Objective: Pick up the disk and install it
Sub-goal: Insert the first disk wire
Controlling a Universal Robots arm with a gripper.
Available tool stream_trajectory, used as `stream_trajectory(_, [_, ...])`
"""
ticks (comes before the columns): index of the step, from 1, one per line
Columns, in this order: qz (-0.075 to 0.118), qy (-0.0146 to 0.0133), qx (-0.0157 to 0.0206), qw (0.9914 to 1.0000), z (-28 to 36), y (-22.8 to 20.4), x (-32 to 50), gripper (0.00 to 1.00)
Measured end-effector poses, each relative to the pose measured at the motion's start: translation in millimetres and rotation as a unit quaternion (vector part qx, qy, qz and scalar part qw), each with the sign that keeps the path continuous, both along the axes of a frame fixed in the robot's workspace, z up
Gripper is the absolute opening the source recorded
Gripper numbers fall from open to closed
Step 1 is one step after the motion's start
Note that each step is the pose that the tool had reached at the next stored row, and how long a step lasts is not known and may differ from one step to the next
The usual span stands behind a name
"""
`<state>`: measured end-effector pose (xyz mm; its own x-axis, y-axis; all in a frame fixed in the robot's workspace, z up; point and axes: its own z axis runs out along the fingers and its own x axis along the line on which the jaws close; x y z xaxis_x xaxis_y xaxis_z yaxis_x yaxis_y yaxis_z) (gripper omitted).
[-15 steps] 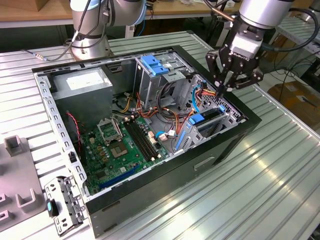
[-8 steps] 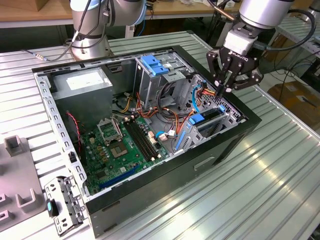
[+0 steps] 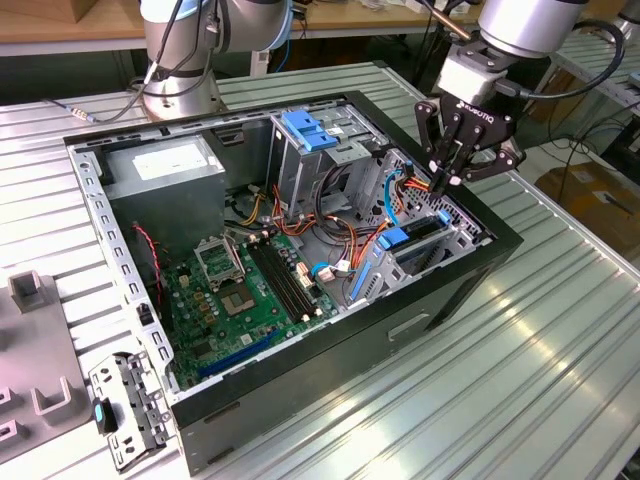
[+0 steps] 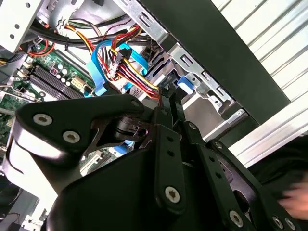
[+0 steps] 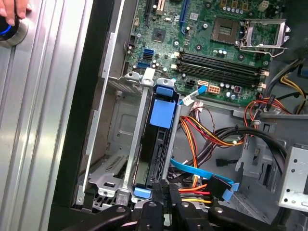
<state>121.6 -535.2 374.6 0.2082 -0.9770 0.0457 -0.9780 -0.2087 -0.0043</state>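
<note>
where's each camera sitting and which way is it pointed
Exterior view: off the arm, above the table, looking down on the open computer case; arm and claw show over the drive bay.
First wrist view: on the wrist, looking into the case at the disk in its bay and the motherboard; claw links show.
Second wrist view: on the wrist, past the claw toward cables.
All three share the case interior.

The ribbed silver aluminium table [image 3: 560,330] carried it all. The open black computer case [image 3: 440,290] lay flat across its middle, green motherboard facing up. Near the corner at the exterior view's lower left lay a loose perforated metal bracket with a blue clip [image 3: 125,410], just beside the case. Grey moulded fixtures [image 3: 35,300] sat along that same edge.
</note>
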Motion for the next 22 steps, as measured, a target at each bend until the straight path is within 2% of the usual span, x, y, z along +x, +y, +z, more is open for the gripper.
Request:
stream_trajectory(18, [-0.003, 0.0000, 0.0000, 0.99999, 0.0, 0.0, 0.0, 0.16])
stream_trajectory(22, [-0.017, 0.0000, 0.0000, 0.99985, 0.0, 0.0, -0.2, 0.16])
